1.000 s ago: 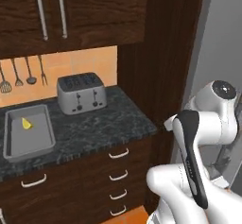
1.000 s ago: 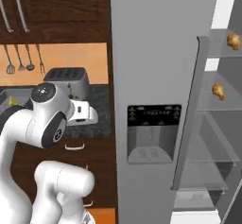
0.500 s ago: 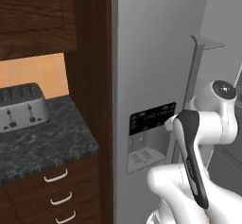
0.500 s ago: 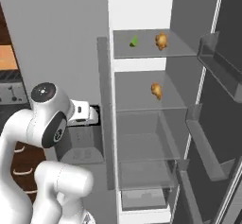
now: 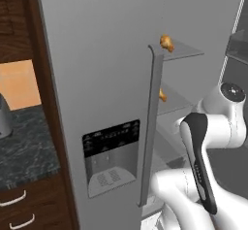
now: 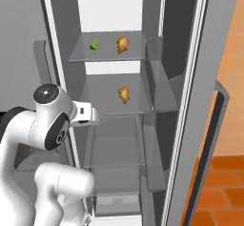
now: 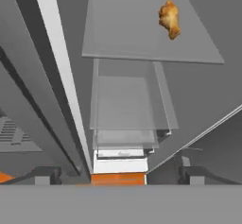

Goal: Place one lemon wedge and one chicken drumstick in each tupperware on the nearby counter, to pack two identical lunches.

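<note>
Open fridge, food on its shelves

Left base view: two chicken drumsticks (image 5: 166,42) (image 5: 162,95) peek past the fridge door (image 5: 97,78). Right base view: green lemon wedge (image 6: 95,44) beside the upper drumstick (top shelf (image 6: 107,56)). Hand view: pincer (image 7: 118,178) spread wide, empty, below one drumstick.

The white arm is folded upright, its empty hand (image 7: 118,173) spread wide.
</note>
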